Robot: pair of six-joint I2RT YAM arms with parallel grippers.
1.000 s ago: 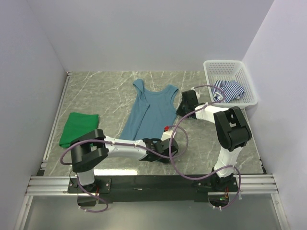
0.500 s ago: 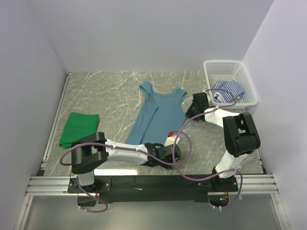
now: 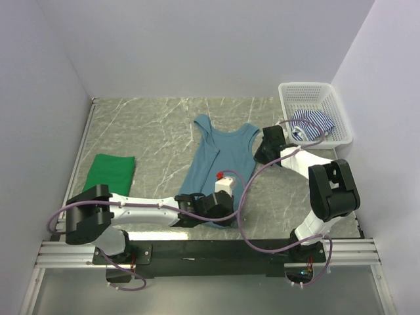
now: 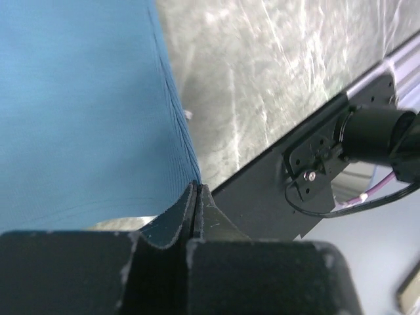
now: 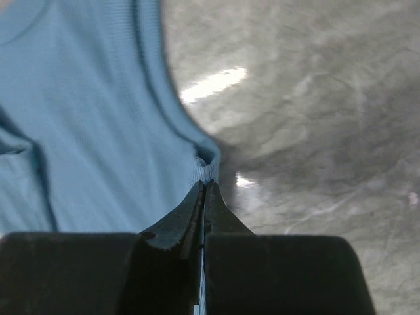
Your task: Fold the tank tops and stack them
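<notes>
The teal tank top lies flat in the middle of the table. Its long axis runs near to far, leaning slightly right, with the straps toward the back wall and the hem toward my bases. My left gripper is pinched tight on the hem's right corner, and my right gripper is clamped on the bottom of the right armhole.

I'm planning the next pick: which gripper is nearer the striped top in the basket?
Right. The right gripper pinches the teal top just left of the striped top; the left gripper grips the teal hem near the table's front edge.
</notes>
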